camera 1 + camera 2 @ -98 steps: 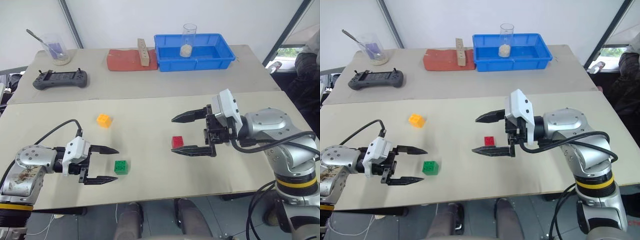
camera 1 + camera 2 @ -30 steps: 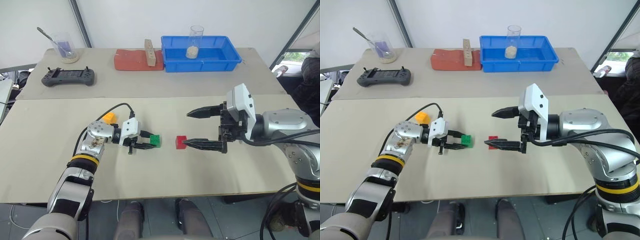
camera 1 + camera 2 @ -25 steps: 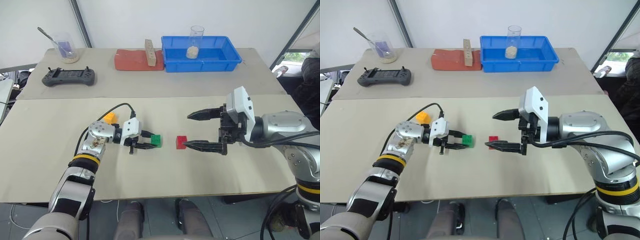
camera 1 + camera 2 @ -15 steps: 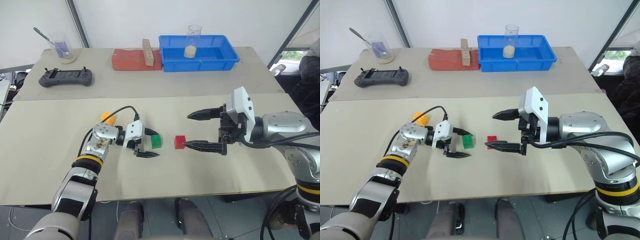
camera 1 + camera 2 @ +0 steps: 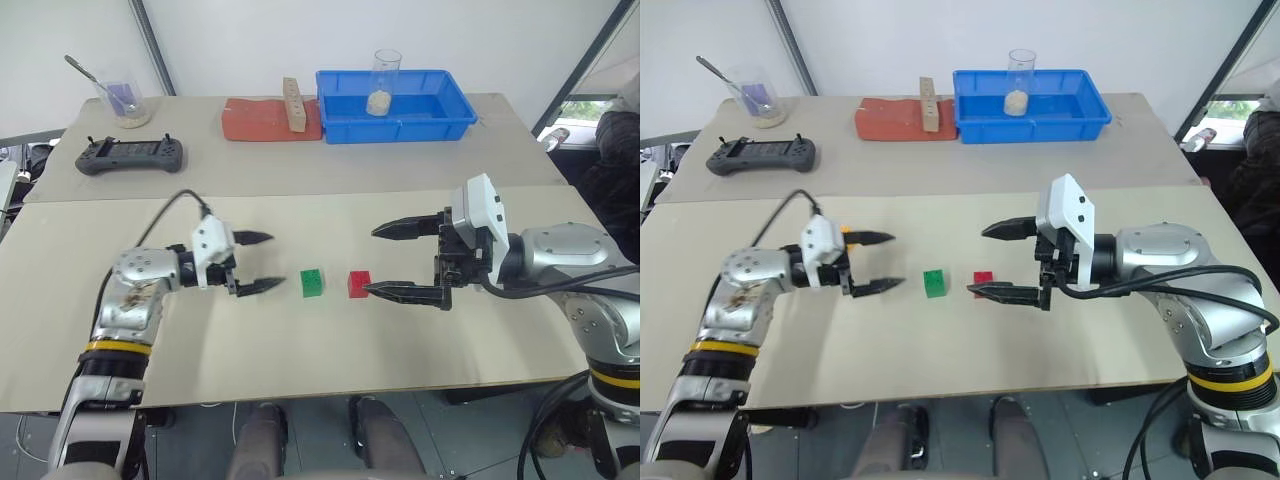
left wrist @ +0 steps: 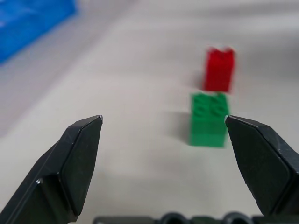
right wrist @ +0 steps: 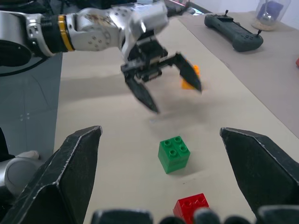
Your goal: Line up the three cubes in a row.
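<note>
The green cube (image 5: 313,283) rests on the near table with the red cube (image 5: 359,284) just to its right, a small gap between them. My left gripper (image 5: 275,261) hovers open and empty to the left of the green cube, pointing at it. In the left wrist view the green cube (image 6: 209,119) and red cube (image 6: 218,70) lie beyond the fingers. The yellow-orange cube (image 7: 186,84) peeks out behind my left gripper (image 7: 176,99). My right gripper (image 5: 372,261) stands open, its lower fingertip right beside the red cube.
On the far table stand a blue tray (image 5: 400,130) holding a glass jar (image 5: 380,82), a red-brown slab (image 5: 258,120) with a wooden block (image 5: 291,104), a black controller (image 5: 130,155) and a beaker (image 5: 122,96). A person sits at the right edge (image 5: 620,130).
My left gripper opened, let go of the green cube and pulled back to the left and up. The green cube stays beside the red one. The right arm kept still.
</note>
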Motion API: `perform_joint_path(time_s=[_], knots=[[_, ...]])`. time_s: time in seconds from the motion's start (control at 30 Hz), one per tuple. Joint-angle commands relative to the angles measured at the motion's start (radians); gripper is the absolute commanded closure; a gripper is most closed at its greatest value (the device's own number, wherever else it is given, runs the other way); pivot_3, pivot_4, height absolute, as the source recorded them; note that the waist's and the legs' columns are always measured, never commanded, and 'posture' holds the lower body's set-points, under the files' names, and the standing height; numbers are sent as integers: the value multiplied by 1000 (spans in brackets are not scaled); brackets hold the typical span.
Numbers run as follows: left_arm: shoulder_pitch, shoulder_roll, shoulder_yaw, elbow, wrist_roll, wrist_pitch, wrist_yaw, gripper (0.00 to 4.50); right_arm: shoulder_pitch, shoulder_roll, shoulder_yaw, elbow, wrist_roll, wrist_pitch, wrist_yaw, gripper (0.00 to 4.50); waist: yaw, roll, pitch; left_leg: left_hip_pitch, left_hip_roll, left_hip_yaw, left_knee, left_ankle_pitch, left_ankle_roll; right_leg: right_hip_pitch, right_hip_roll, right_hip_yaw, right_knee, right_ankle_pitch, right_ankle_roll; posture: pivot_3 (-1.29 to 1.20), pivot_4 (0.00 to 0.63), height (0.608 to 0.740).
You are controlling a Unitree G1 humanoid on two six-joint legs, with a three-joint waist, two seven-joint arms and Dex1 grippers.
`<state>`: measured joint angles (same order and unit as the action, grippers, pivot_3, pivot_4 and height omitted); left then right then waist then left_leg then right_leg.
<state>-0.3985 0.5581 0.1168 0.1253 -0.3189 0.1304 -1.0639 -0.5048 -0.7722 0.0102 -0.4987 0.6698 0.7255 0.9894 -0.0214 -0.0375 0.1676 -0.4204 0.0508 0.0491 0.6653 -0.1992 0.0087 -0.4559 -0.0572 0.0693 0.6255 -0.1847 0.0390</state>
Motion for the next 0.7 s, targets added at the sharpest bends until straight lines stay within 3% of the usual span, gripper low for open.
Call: perform_joint_path(time_s=[0.03, 0.23, 0.7], knots=[[50, 0, 109, -66, -32, 53, 156, 30, -45, 25, -1, -16, 18, 12, -37, 0, -2, 0, 0, 0, 0, 0, 0, 0, 0, 0, 0, 0, 0, 0, 0, 0, 150, 740], [132, -6, 223, -43, -15, 32, 339, 30, -149, 71, -2, -12, 69, 102, -105, 0, -9, 0, 0, 2, 0, 0, 0, 0, 0, 0, 0, 0, 1, -1, -5, 0, 150, 740], [114, -156, 152, 154, 65, -109, 521, 30, -120, 48, -4, -34, 50, 96, -115, 0, 7, -1, 0, 0, 0, 2, 0, 0, 0, 0, -1, 0, -2, -1, -5, 0, 150, 740]])
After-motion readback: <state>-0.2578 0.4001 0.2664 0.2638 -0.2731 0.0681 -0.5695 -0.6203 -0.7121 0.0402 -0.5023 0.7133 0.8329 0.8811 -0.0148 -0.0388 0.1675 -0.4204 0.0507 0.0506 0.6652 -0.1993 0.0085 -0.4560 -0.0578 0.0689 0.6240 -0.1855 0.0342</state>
